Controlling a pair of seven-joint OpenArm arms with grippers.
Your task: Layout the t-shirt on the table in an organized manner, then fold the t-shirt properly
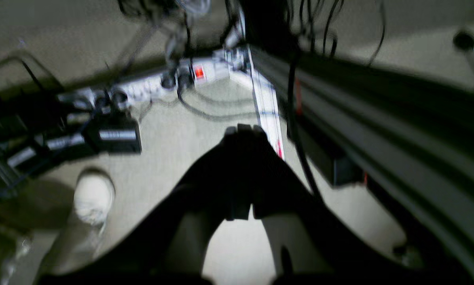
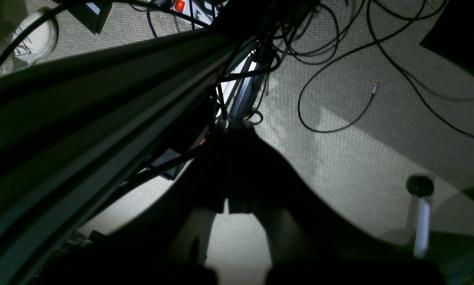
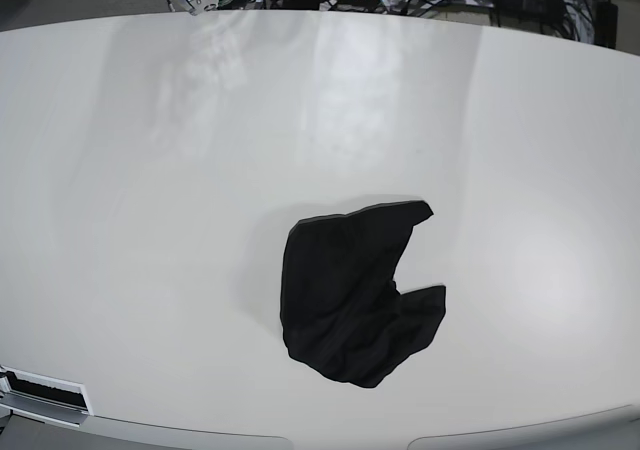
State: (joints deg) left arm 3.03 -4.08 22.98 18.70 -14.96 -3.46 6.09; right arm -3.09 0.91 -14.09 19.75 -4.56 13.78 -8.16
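Shirt [image 3: 352, 292] lies crumpled near the table's [image 3: 150, 220] front middle, and with both the left gripper [image 1: 243, 132] and right gripper [image 2: 237, 126] closed and empty below the tabletop, we should raise them, then pinch opposite edges to spread it flat.

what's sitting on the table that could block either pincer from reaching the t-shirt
Nothing visible. The t-shirt lies crumpled alone on the table, bare surface all round it. Neither pincer shows in the base view; both wrist views look at the floor.
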